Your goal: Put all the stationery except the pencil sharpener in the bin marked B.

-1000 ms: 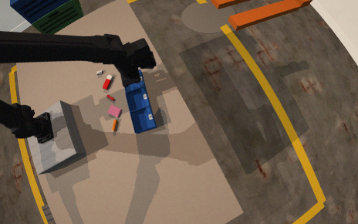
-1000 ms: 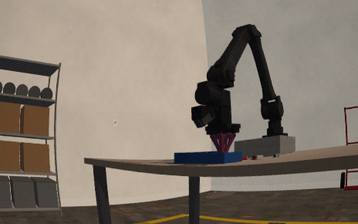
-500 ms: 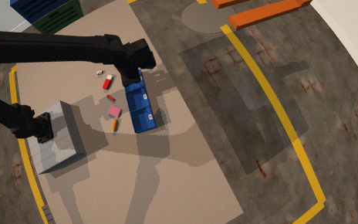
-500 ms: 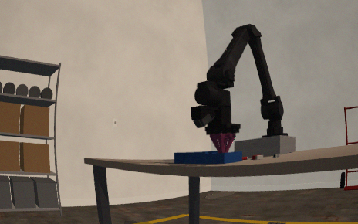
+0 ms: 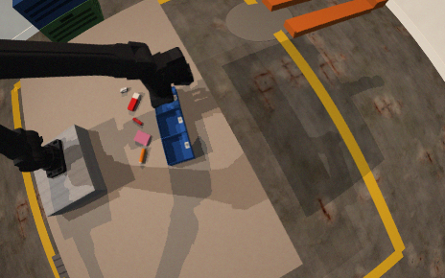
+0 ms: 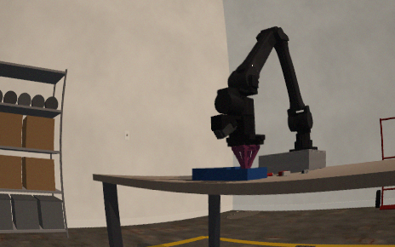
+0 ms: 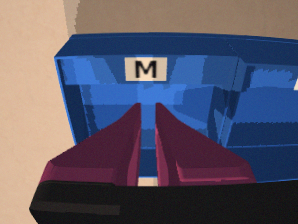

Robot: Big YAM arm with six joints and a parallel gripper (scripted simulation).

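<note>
A row of blue bins (image 5: 174, 128) lies on the tan table; it also shows in the exterior view (image 6: 229, 173). The end bin carries the label M (image 7: 145, 68). My gripper (image 7: 148, 112) (image 6: 245, 163) is partly open with nothing between its purple fingers. It points down into the M bin, with its tips just above the bin floor. To the left of the bins lie a small white thing (image 5: 124, 89), a red and white thing (image 5: 133, 102), a small red thing (image 5: 137, 121), a pink block (image 5: 142, 138) and an orange pencil (image 5: 142, 154). The B label is hidden.
The arm's grey base block (image 5: 69, 168) stands at the table's left edge. Blue and green crates (image 5: 58, 13) stand beyond the table's far corner. A shelf rack (image 6: 23, 149) stands by the wall.
</note>
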